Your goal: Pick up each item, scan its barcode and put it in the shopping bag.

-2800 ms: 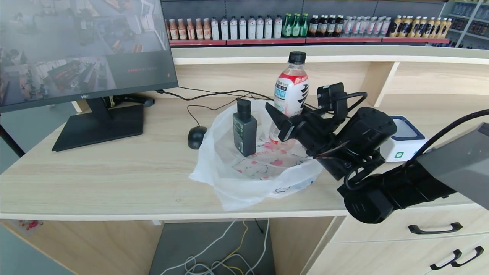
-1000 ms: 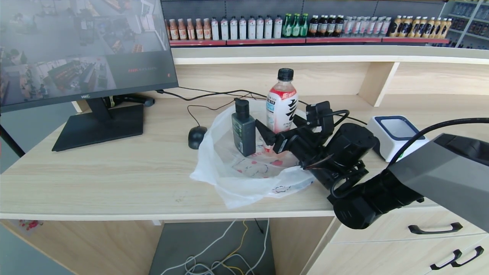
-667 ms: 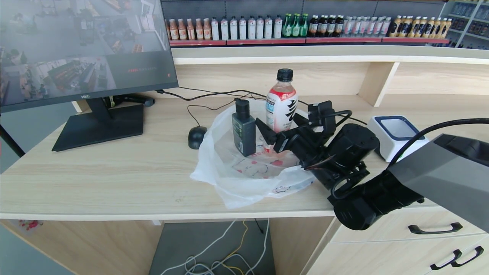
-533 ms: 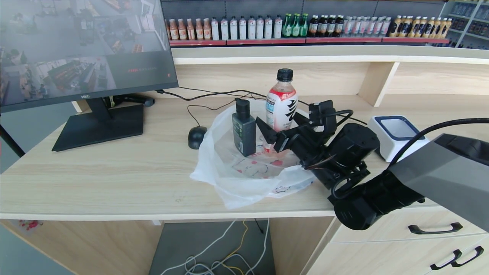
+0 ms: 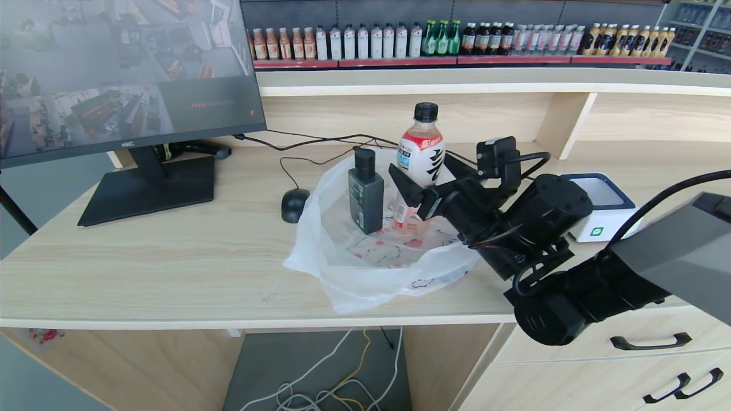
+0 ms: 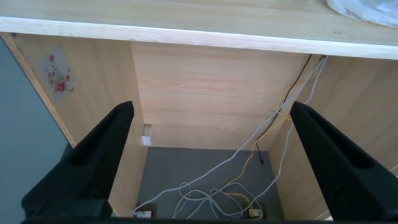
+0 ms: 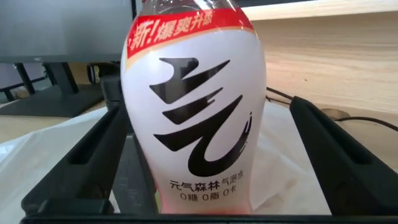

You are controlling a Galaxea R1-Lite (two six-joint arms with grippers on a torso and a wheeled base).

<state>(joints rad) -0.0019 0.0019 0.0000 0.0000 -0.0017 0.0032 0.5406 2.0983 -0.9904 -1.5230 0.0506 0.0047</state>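
White-labelled drink bottle [image 5: 421,149] — upright in shopping bag [image 5: 365,274], right of dark bottle [image 5: 365,191] | right gripper [image 5: 421,169] fingers spread, flanking it | withdraw straight, no nudging | left gripper [image 6: 211,109] — fingers apart, near counter edge

Head view looks forward and down from high over the counter [image 5: 171,251]. Right wrist view sits very near the bottle [image 7: 193,124], which the head view also shows. Left wrist view is low, facing under the counter.

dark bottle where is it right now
In the head view the dark bottle stands upright on the bag, between the mouse on its left and the drink bottle on its right.
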